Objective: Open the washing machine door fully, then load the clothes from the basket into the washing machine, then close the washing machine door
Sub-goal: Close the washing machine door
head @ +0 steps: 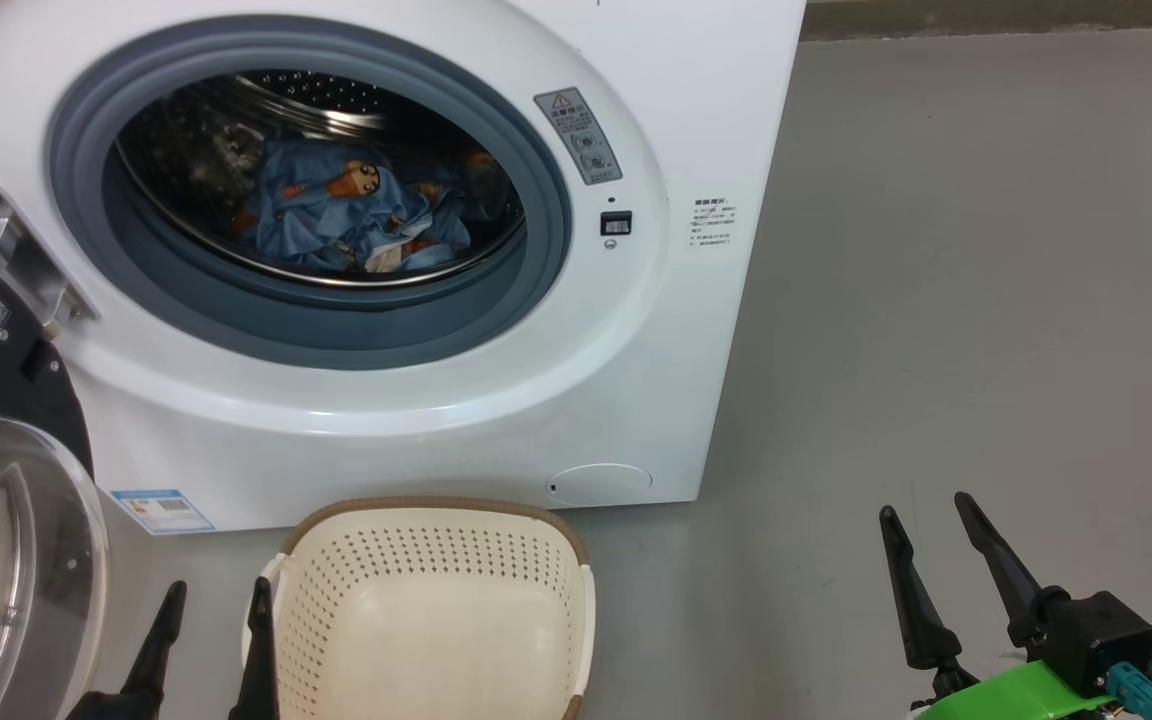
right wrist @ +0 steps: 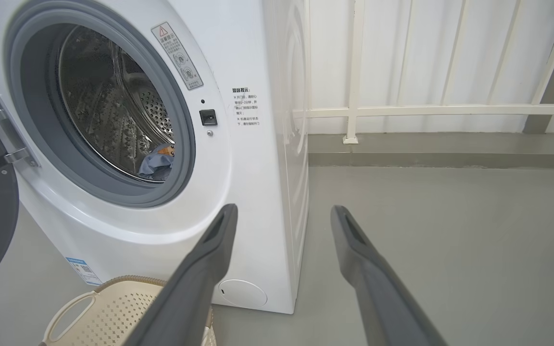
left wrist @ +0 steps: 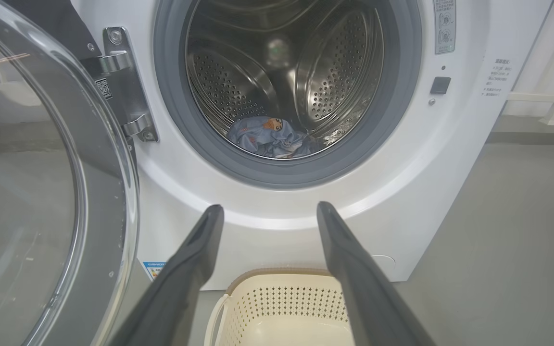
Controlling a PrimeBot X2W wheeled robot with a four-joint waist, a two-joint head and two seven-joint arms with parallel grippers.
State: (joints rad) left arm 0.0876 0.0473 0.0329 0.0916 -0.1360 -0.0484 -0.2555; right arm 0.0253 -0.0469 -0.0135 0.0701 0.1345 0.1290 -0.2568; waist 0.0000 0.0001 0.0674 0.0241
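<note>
Head view shows both claws low and near: the left claw [head: 218,590] and right claw [head: 926,505] stand open, holding nothing. Just ahead, the basket [head: 406,560] sits empty on the smooth grey floor [head: 986,300], close before the washer [head: 656,380]. The door [head: 6,560] hangs wide open at the left. Farther in, the clothes [head: 336,215] lie in the drum. Loading looks done, with closing the door left to do. Beyond the washer, a white railing [right wrist: 402,110] lines a pale wall.
</note>
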